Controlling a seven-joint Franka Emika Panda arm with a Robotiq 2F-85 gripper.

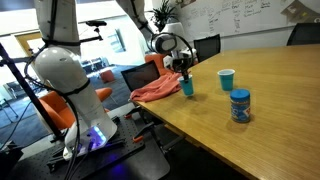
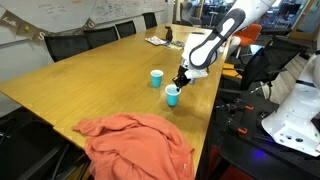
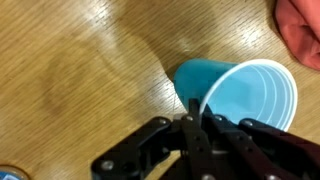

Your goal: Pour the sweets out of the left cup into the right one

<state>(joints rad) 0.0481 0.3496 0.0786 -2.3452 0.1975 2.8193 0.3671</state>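
The left cup (image 1: 187, 89), darker teal, is upright near the table's edge, next to the orange cloth; it also shows in an exterior view (image 2: 172, 96). My gripper (image 1: 184, 72) comes down from above and is shut on its rim, as the wrist view shows (image 3: 190, 118). In the wrist view the cup (image 3: 240, 92) fills the upper right, and I see only plain blue inside it, no sweets. The right cup (image 1: 227, 78), lighter cyan with a pale rim, stands apart on the table and shows in both exterior views (image 2: 156, 77).
A lidded blue jar (image 1: 240, 105) stands on the wooden table (image 1: 270, 120) near the cups. An orange cloth (image 1: 158, 90) (image 2: 135, 145) lies over the table's edge beside the held cup. Office chairs stand round the table.
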